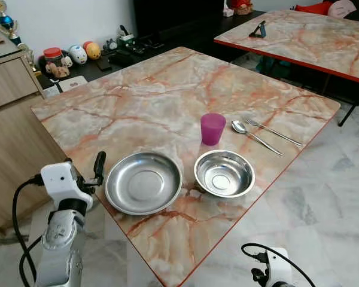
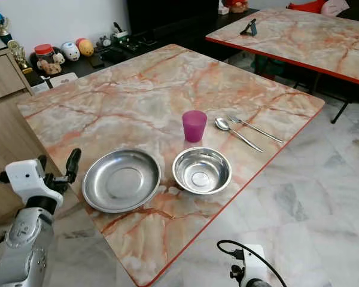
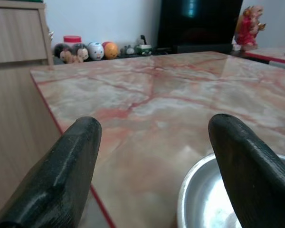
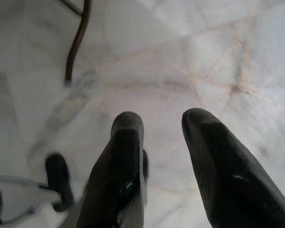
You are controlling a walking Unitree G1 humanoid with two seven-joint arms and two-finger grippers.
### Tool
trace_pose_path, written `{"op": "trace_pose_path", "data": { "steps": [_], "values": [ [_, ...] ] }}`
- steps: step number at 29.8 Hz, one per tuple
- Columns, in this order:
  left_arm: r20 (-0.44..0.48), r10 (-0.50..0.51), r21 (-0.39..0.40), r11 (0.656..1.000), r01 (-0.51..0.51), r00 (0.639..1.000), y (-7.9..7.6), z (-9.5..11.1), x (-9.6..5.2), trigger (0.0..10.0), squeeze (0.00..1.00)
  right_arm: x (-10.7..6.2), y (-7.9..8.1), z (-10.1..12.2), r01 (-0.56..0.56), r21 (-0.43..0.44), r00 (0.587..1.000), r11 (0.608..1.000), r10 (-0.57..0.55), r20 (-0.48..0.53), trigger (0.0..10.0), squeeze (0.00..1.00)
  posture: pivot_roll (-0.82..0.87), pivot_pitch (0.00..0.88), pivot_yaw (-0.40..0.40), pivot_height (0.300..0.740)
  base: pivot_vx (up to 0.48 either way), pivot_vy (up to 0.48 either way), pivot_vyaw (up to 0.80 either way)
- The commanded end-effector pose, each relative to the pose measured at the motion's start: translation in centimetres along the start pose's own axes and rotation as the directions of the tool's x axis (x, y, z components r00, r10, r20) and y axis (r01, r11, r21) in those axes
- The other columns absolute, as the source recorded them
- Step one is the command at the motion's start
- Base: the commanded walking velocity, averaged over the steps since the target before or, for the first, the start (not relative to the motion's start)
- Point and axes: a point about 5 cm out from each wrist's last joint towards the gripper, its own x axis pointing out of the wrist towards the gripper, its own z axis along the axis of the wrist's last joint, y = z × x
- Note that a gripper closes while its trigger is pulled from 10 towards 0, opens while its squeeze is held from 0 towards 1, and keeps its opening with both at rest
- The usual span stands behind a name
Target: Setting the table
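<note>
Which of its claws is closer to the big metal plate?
Left. The left gripper hovers open beside the plate at the table's edge; the right gripper hangs low over the floor.

Beyond my table I see a second marble-patterned table with a red edge (image 1: 299, 39), a small dark stand (image 1: 258, 30) resting on it. Round painted figurines (image 1: 84, 52) line a low black shelf (image 1: 116, 60), beside a light wooden cabinet (image 1: 12, 81). Below me lies pale marble-tiled floor (image 4: 180, 57).
</note>
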Motion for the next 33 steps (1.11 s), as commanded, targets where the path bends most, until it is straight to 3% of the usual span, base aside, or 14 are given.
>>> {"op": "trace_pose_path", "data": {
  "steps": [1, 3, 4, 5, 6, 7, 9, 11, 13, 14, 17, 25, 33],
  "values": [
    [0.045, 0.005, 0.035, 0.999, -0.007, 0.999, 0.5, 0.9, 0.4, 10.0, 0.00, 0.1, 0.1, 0.3, 0.017, 0.039, 1.000, 0.999, -0.018, 0.021, 10.0, 0.00, -0.05, 0.000, 0.059, 0.707, 0.000, 0.000, 0.00],
    [0.063, 0.155, -0.086, 0.985, -0.149, 0.986, 2.9, 1.5, -0.6, 10.0, 0.00, 0.0, -0.2, 0.1, 0.046, 0.151, 0.997, 0.987, -0.054, 0.047, 10.0, 0.00, -0.06, 0.000, 0.048, 0.707, 0.000, 0.000, 0.00],
    [0.037, 0.185, -0.028, 0.983, -0.184, 0.982, 4.0, 1.3, -0.7, 10.0, 0.00, -0.1, -0.1, -0.1, 0.041, 0.187, 0.998, 0.982, -0.050, 0.046, 10.0, 0.00, -0.07, 0.000, 0.059, 0.707, 0.000, 0.000, 0.00],
    [0.038, 0.136, 0.045, 0.989, -0.138, 0.990, 4.1, 1.2, -0.1, 10.0, 0.00, 0.0, -0.1, 0.0, 0.046, 0.117, 0.998, 0.992, -0.050, 0.032, 10.0, 0.00, -0.08, 0.000, 0.067, 0.707, 0.000, 0.000, 0.00],
    [0.041, 0.122, 0.056, 0.991, -0.124, 0.992, 4.1, 1.1, 0.1, 10.0, 0.00, 0.0, -0.1, 0.0, 0.049, 0.096, 0.998, 0.994, -0.052, 0.028, 10.0, 0.00, -0.08, 0.000, 0.067, 0.707, 0.000, 0.000, 0.00],
    [0.039, 0.045, 0.102, 0.994, -0.048, 0.998, 3.4, 1.2, 1.1, 10.0, 0.00, 0.0, -0.1, 0.0, 0.056, 0.032, 0.998, 0.998, -0.056, 0.002, 10.0, 0.00, -0.11, 0.000, 0.079, 0.707, 0.000, 0.000, 0.00],
    [0.071, -0.032, 0.076, 0.997, 0.027, 0.997, 1.8, 2.0, 2.8, 10.0, 0.00, 0.1, -0.2, 0.4, 0.041, -0.053, 0.999, 0.998, -0.041, 0.000, 10.0, 0.00, -0.10, 0.000, 0.076, 0.707, 0.000, 0.000, 0.00],
    [0.077, -0.054, 0.073, 0.996, 0.048, 0.996, 1.1, 2.1, 3.1, 10.0, 0.00, 0.2, 0.2, 1.1, 0.024, -0.046, 0.998, 0.999, -0.022, 0.055, 10.0, 0.00, -0.10, 0.000, 0.074, 0.707, 0.000, 0.000, 0.00],
    [0.091, -0.120, 0.067, 0.991, 0.114, 0.989, -1.0, 2.3, 3.6, 10.0, 0.00, 0.2, 1.2, 2.5, -0.002, -0.022, 0.987, 1.000, 0.006, 0.160, 10.0, 0.00, -0.11, 0.000, 0.067, 0.707, 0.000, 0.000, 0.00],
    [0.097, -0.156, 0.067, 0.986, 0.150, 0.983, -2.1, 2.3, 3.6, 10.0, 0.00, 0.2, 1.3, 2.5, -0.002, -0.016, 0.987, 1.000, 0.005, 0.161, 10.0, 0.00, -0.11, 0.000, 0.060, 0.707, 0.000, 0.000, 0.00],
    [0.098, -0.175, 0.049, 0.984, 0.170, 0.980, -3.1, 2.1, 3.5, 10.0, 0.00, 0.3, 1.6, 1.9, -0.010, -0.022, 0.991, 1.000, 0.013, 0.134, 10.0, 0.00, -0.08, 0.000, 0.049, 0.707, 0.000, 0.000, 0.00],
    [0.105, -0.180, 0.064, 0.983, 0.174, 0.978, -3.0, 2.1, 3.6, 10.0, 0.00, 0.1, 1.0, 0.7, -0.010, 0.000, 0.997, 1.000, 0.010, 0.083, 10.0, 0.00, -0.05, 0.000, 0.043, 0.707, 0.000, 0.000, 0.00],
    [0.098, -0.176, 0.121, 0.979, 0.164, 0.980, -1.9, 2.3, 3.7, 10.0, 0.00, 0.3, 1.8, 0.6, -0.015, 0.005, 0.999, 1.000, 0.015, 0.039, 10.0, 0.00, -0.03, 0.000, 0.046, 0.707, 0.000, 0.000, 0.00]
  ]
}}
